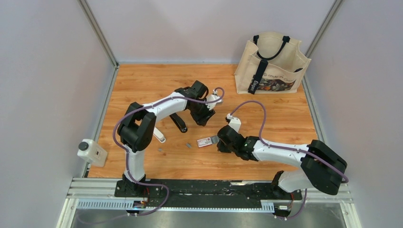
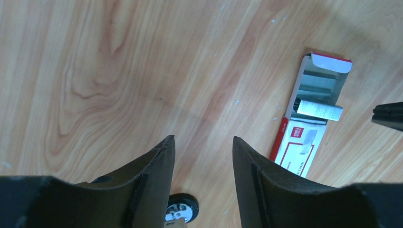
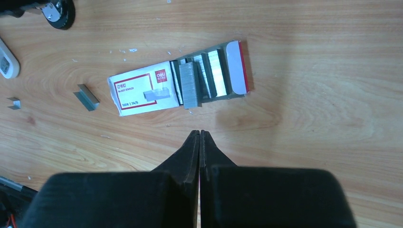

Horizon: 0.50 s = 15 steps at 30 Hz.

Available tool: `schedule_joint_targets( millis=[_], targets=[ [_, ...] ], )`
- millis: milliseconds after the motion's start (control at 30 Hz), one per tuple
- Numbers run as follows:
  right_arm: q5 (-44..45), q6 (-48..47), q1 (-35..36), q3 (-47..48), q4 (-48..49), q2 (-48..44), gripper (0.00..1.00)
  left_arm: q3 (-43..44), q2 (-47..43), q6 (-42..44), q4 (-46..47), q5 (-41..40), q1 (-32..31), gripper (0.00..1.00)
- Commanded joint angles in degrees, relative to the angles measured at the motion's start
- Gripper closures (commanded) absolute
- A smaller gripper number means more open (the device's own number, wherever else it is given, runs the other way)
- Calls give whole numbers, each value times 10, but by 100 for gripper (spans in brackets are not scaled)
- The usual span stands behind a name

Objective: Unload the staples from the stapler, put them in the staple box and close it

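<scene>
Staples (image 3: 188, 86) lie partly across the open tray of the box (image 3: 142, 88), as one grey strip, with a shorter strip (image 3: 86, 97) and a tiny bit (image 3: 14, 102) loose on the tabletop (image 1: 142, 80) to the box's left. The stapler (image 1: 179, 122) lies farther left of the box and beyond it, apparently opened out.

The right claw (image 3: 199, 134) hangs just on the near side of the box, its fingers pressed together with nothing between them. The left claw (image 2: 203, 138) hovers beyond the box, fingers well apart and empty.

The unloading looks largely done, though whether the stapler's channel is bare cannot be told. To finish well, I would look into that channel first. Any strip left should be pinched along its long sides, lightly, since these strips probably break apart under a hard squeeze. The right claw would do best to lift straight up from the box, so as not to knock the strip resting there.

The tabletop is smooth wood grain with pale specks. Plain grey walls close three sides. A tote (image 1: 273, 64) stands well beyond the box to its right, and a small white unit (image 1: 91, 151) sits far to its left.
</scene>
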Motion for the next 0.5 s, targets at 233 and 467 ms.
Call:
schedule_joint_targets(
  millis=[233,467],
  targets=[
    [-23,7,-15,-1,64,11,100,25,34,18,12,-5,-33,44],
    [-27,7,-15,4,63,22,100,13,37,17,21,-7,-52,44]
  ],
)
